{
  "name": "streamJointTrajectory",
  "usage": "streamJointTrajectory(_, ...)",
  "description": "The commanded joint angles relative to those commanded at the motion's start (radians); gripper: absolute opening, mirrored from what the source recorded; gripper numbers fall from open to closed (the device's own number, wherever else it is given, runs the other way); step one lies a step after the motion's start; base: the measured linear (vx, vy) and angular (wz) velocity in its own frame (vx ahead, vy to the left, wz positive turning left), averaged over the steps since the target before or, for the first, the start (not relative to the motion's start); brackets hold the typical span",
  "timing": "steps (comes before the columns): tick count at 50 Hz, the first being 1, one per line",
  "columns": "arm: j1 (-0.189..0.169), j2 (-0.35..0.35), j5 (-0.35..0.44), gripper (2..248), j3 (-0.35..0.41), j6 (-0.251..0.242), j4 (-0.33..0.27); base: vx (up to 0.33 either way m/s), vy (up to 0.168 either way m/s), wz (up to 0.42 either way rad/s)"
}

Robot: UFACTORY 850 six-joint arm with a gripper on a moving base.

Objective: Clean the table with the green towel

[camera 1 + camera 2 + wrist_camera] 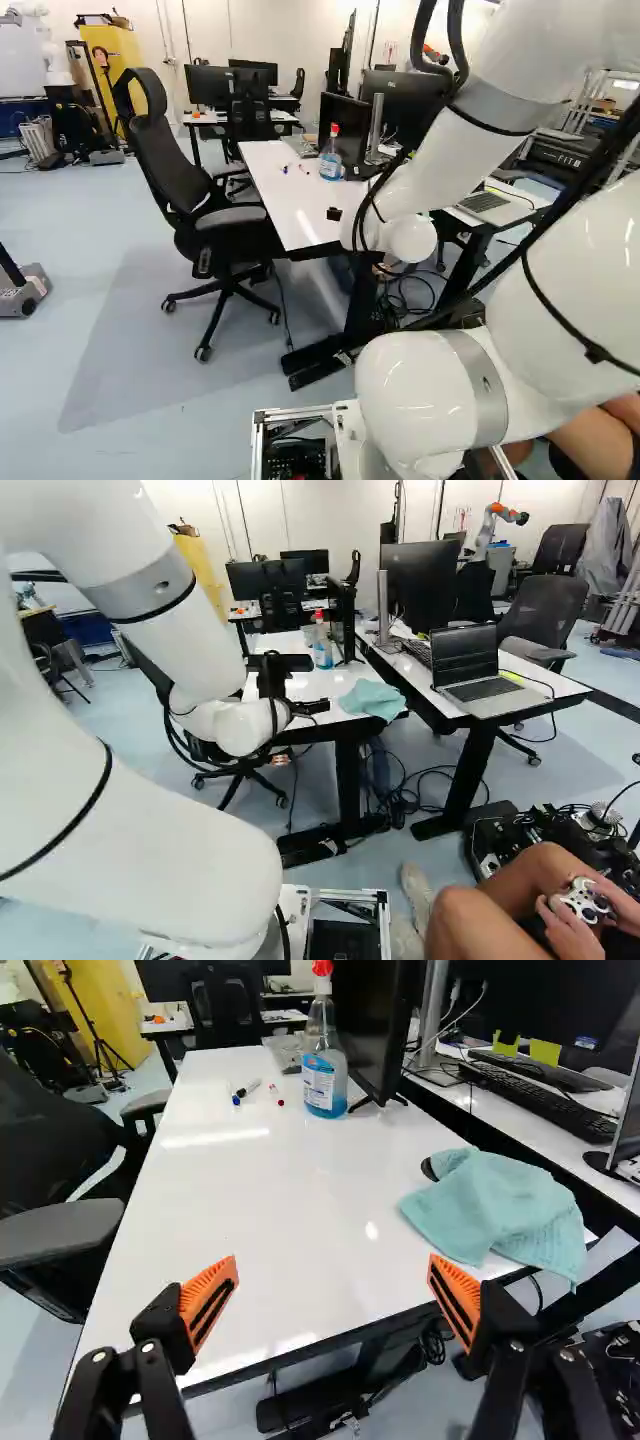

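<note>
In the right base view my gripper (303, 703) is over the near end of the white table, left of the crumpled pale green-blue towel (372, 698). In the wrist view the gripper (333, 1278) stands wide open, nothing between its orange-padded fingers. Ahead of them stretches the glossy white tabletop (270, 1210). The towel (500, 1210) lies bunched beyond one finger, at the table's near corner, partly draped over the edge. A small dark object (429, 1169) shows at its far side. In the left base view the arm hides the towel.
A spray bottle of blue liquid (326, 1080) stands beside a monitor (372, 1025), with markers (246, 1090) near it. A black chair (190, 190) is at one long side. An adjoining desk holds a laptop (470, 670). A person's legs (500, 895) are close ahead of the base. Another robot (497, 525) stands far back.
</note>
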Motion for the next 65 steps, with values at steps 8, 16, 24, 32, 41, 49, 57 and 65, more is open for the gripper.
streamJointTrajectory(8,0.012,0.019,0.038,247,0.035,0.0,-0.002,0.0,0.0,0.0)
streamJointTrajectory(16,0.021,0.034,0.069,247,0.064,0.0,-0.004,0.0,0.0,0.0)
streamJointTrajectory(24,0.028,0.046,0.092,247,0.086,0.0,-0.006,0.0,0.0,0.0)
streamJointTrajectory(32,0.033,0.054,0.109,247,0.101,0.0,-0.007,0.0,0.0,0.0)
streamJointTrajectory(41,0.036,0.059,0.119,247,0.111,0.0,-0.008,0.0,0.0,0.0)
streamJointTrajectory(49,0.037,0.06,0.12,247,0.112,0.0,-0.008,0.0,0.0,0.0)
streamJointTrajectory(57,0.037,0.06,0.12,247,0.112,0.0,-0.008,0.0,0.0,0.0)
streamJointTrajectory(65,0.037,0.06,0.12,247,0.112,0.0,-0.008,0.0,0.0,0.0)
